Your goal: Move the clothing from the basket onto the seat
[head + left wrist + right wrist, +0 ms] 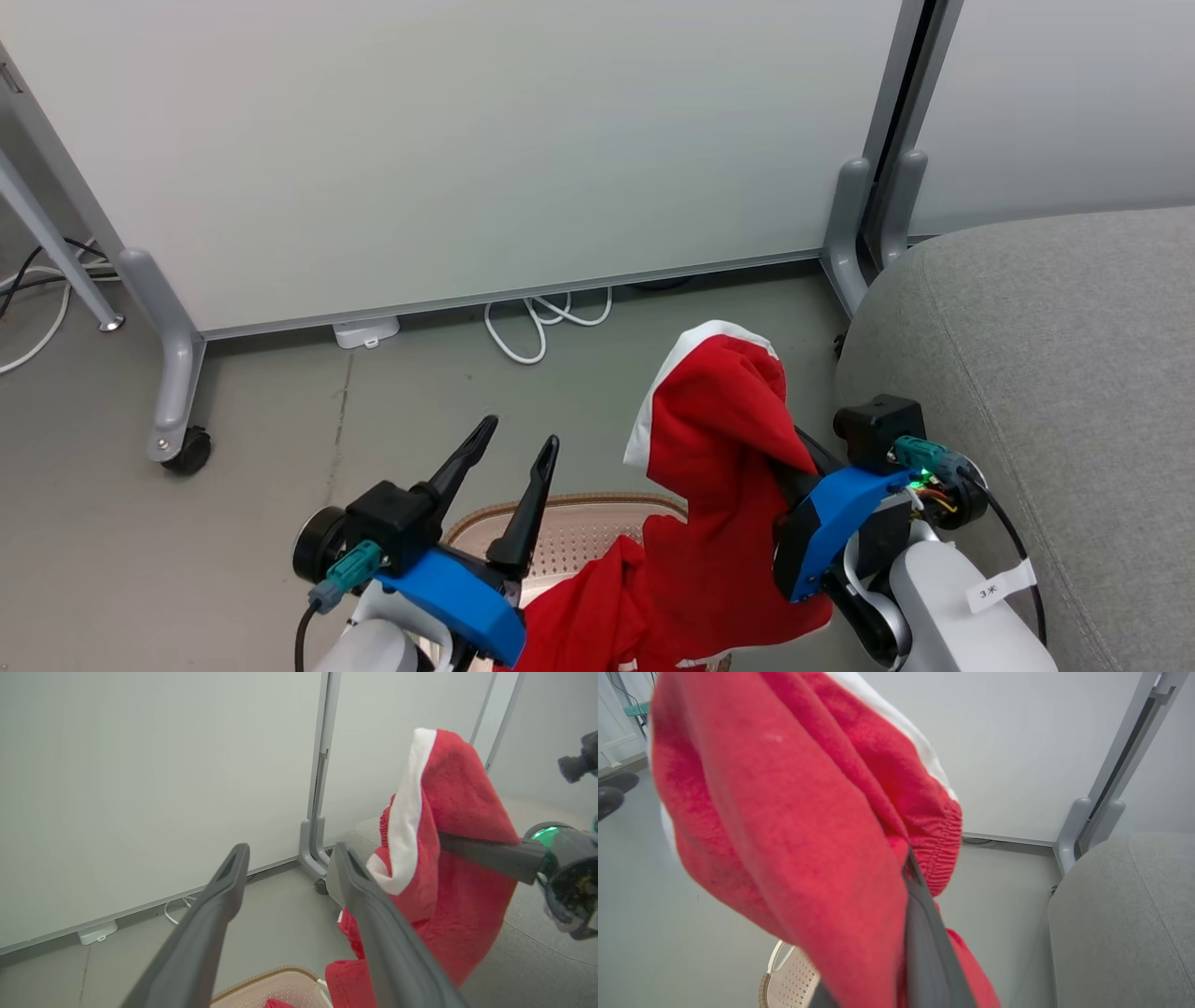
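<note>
- Red clothing point(719, 439) hangs lifted above the basket point(569, 527), pinched in the closed right gripper point(792, 453); its tail trails down toward the basket.
- Left gripper point(521, 431) stands wide open, holding nothing.
- No clothing shows on the grey seat point(1074, 373) yet (it's just to the right), so the carry-over remains.
- Partition foot point(845, 224) and floor cable point(541, 327) sit nearby, not in the path, I'd say.

A pale partition panel point(448, 140) spans the upper frame. A white cable point(541, 322) loops at centre on the grey floor point(261, 411). 1 black caster point(191, 451) sits at left.
</note>
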You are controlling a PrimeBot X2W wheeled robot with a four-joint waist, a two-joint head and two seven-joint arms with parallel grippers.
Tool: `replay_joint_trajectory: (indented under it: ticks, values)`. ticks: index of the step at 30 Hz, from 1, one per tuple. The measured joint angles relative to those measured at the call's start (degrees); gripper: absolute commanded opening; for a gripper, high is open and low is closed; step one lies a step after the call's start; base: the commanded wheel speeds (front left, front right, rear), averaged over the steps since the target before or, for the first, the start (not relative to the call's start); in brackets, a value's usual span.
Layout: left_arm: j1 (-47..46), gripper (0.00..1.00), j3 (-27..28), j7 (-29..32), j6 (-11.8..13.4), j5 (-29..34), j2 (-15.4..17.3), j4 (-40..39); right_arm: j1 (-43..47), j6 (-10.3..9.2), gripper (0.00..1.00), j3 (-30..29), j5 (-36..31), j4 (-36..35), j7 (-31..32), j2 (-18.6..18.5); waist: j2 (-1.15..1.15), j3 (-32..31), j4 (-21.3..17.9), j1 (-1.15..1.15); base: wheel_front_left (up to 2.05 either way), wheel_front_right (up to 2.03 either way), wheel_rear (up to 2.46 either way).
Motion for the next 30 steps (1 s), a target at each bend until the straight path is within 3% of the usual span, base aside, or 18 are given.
replay_joint_trajectory:
  ticks: [12,23,30]
  values:
    - [7.56,1.0,8.31,0.0,-0.74,5.7,-2.25,-0.42,2.06,0.0,0.0,-1.46,-0.63,-2.43,1.11,0.01,0.0,-0.07,-0.8,0.0,0.0,0.0,0.0]
    - [8.13,1.0,8.89,0.0,-0.83,6.03,-2.81,-0.34,2.83,0.0,0.0,-1.8,-0.62,-3.37,1.53,0.08,0.0,0.34,-1.89,0.0,0.0,0.0,0.0]
    - [8.39,1.0,9.54,0.0,-1.04,5.98,-2.56,-1.18,2.99,0.0,0.0,-1.9,-0.55,-3.63,1.56,0.16,0.0,0.92,-4.76,0.0,0.0,0.0,0.0]
